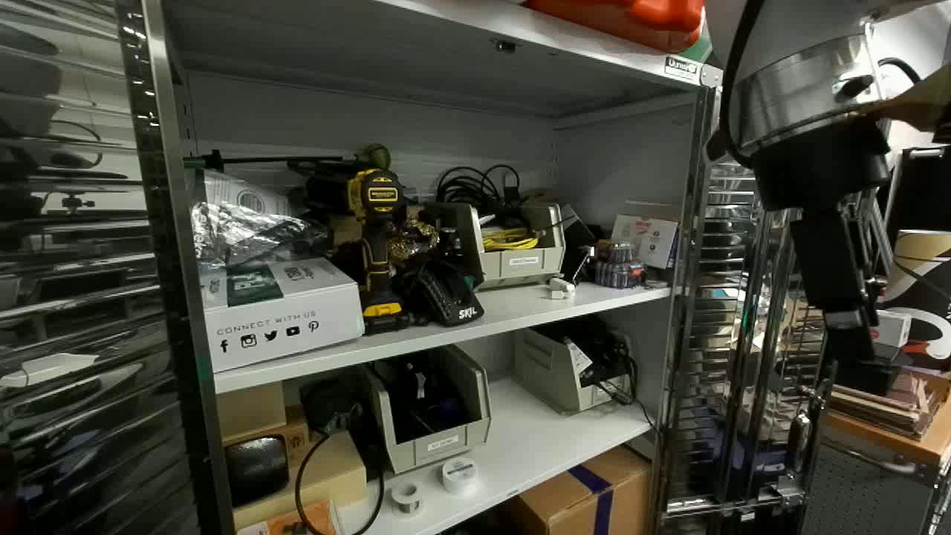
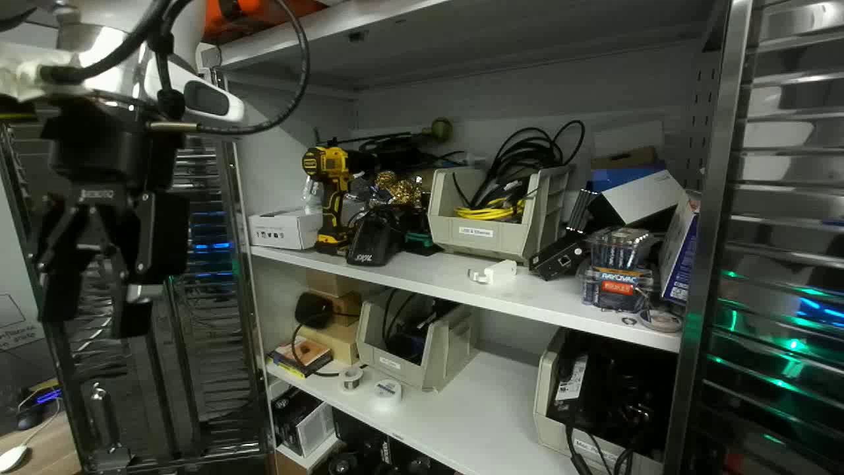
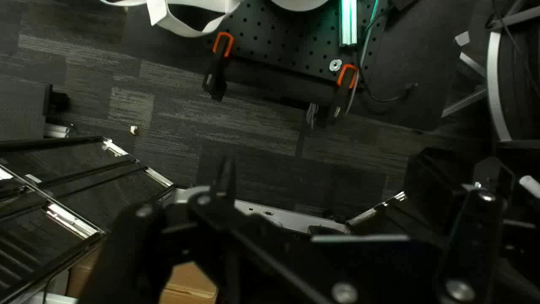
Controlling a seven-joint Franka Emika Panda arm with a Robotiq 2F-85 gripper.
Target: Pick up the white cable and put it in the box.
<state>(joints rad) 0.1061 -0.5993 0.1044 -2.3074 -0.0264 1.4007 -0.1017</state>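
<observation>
A small white cable or adapter with a short loop lies on the middle shelf in both exterior views (image 1: 561,288) (image 2: 493,272). A grey open bin stands just behind it in both exterior views (image 1: 520,275) (image 2: 471,243), with yellow and black cables inside. My gripper (image 2: 95,320) hangs outside the cabinet beside its door, pointing down, apart from the cable and bin. Its fingers are spread with nothing between them. It shows side-on in an exterior view (image 1: 854,345). In the wrist view the dark fingers are over the floor; the white cable and bin are out of view there.
A yellow drill (image 2: 326,161) and black charger (image 2: 372,241) stand beside the bin. Batteries (image 2: 616,267) and a black device (image 2: 557,257) are on its other side. The upper shelf (image 1: 461,11) overhangs. Metal-edged doors (image 1: 160,245) flank the opening. More bins (image 2: 395,366) stand below.
</observation>
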